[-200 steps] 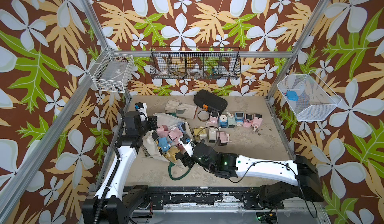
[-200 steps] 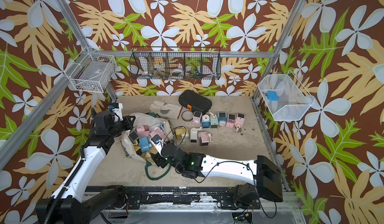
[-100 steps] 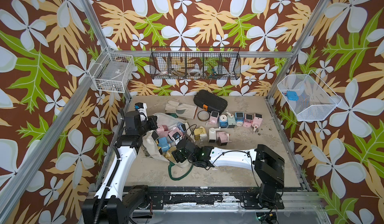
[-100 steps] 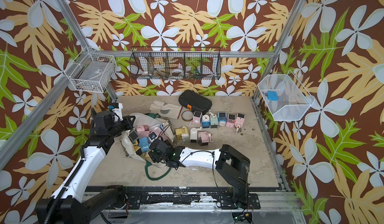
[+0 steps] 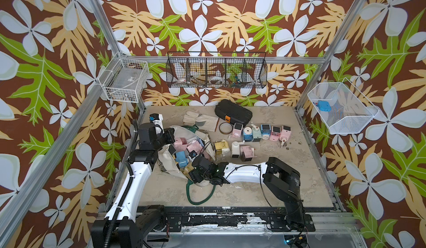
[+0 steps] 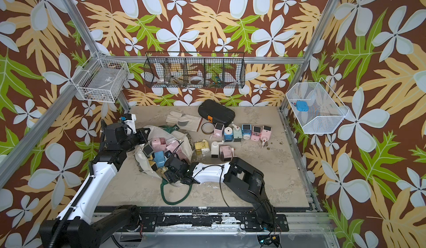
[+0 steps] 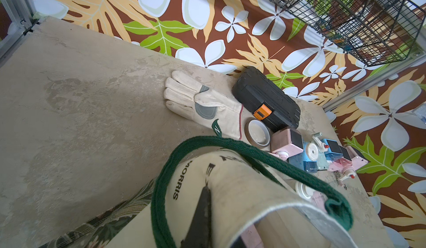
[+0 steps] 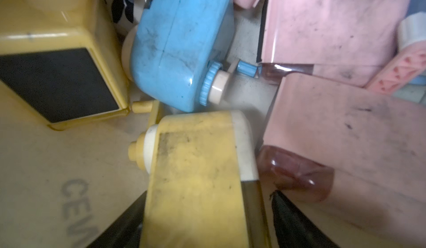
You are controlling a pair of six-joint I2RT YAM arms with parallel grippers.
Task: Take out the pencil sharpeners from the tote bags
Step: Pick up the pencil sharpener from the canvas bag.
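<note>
The cream tote bag (image 5: 164,165) (image 6: 141,160) lies open at the left of the table, with several pencil sharpeners inside, a pink one (image 5: 179,142) and a blue one (image 5: 181,160) among them. My left gripper (image 5: 169,136) is shut on the bag's rim; one dark finger (image 7: 201,214) presses the "MORRIS" canvas (image 7: 230,189). My right gripper (image 5: 190,168) (image 8: 207,196) reaches into the bag's mouth, open, its jaws on either side of a yellow sharpener (image 8: 196,177). A blue sharpener (image 8: 179,51) and pink ones (image 8: 334,131) crowd round it. More sharpeners stand in a row (image 5: 265,130) on the table.
A black hard case (image 5: 232,115), a pale glove (image 5: 200,120) and a tape roll (image 5: 226,127) lie at the back. A green strap (image 5: 198,195) loops over the table in front of the bag. Wire baskets (image 5: 216,70) hang on the walls.
My right arm has folded at the elbow and slid left, bringing its gripper into the bag's mouth with the jaws wider. The left arm has held still.
</note>
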